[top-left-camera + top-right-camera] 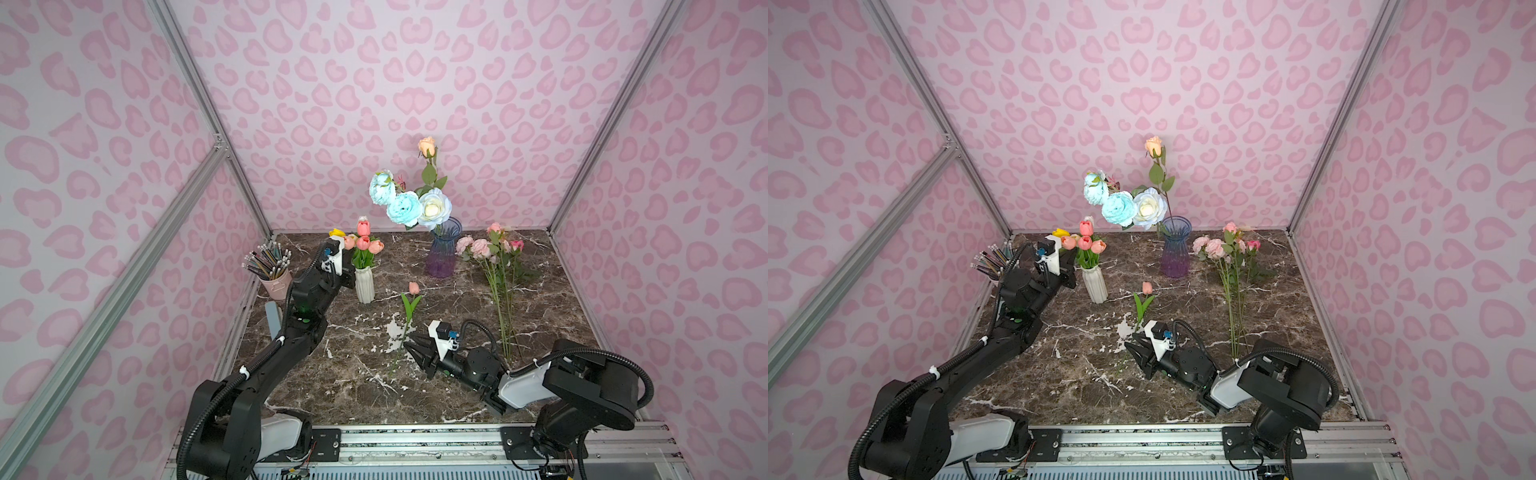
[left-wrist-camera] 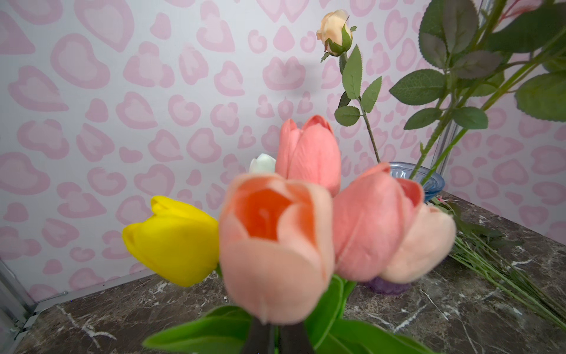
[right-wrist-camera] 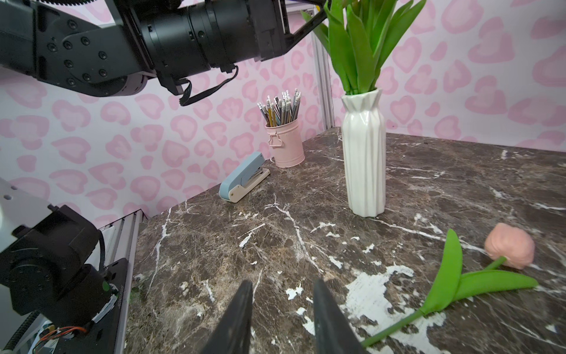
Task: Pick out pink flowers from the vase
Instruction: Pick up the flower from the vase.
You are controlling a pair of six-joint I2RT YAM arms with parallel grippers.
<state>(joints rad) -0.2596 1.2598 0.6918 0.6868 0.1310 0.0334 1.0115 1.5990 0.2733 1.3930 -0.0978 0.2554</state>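
Lower centre, the right gripper (image 3: 283,285) sits narrowly open and empty beside one pink tulip (image 1: 410,309) lying on the counter (image 1: 457,324). Pink roses (image 1: 482,248) lie right. Farther left, the left gripper (image 2: 275,337) pinches a salmon tulip (image 2: 275,245) in the white vase (image 1: 365,284); several more wait there.

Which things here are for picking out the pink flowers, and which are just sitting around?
For the job: pink tulips, white vase, loose tulip on the table, pink roses on the table, purple vase.

Just sitting around: blue flowers, peach rose, yellow tulip, pencil cup, stapler.
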